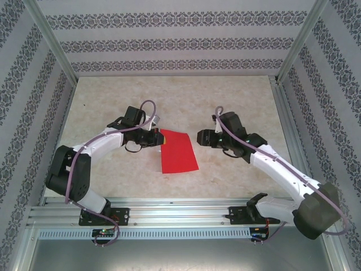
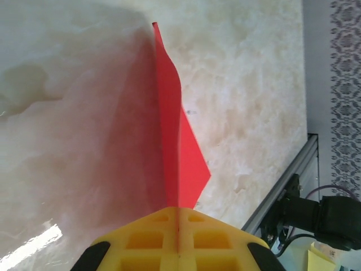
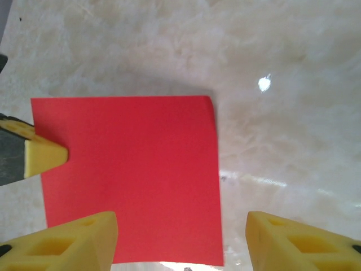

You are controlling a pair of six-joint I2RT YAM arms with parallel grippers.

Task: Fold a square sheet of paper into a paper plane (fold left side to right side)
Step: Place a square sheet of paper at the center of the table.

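jaws of the left gripper are clamped on the left edge of the square sheet of paper, which is held red side up over the marble table. right gripper hovers near its right edge, jaws wide, holding nothing.

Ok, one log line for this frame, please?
left claw: shut on red sheet edge | right claw: open, holding nothing | sheet: red face up held over table

Red sheet held over marbled table
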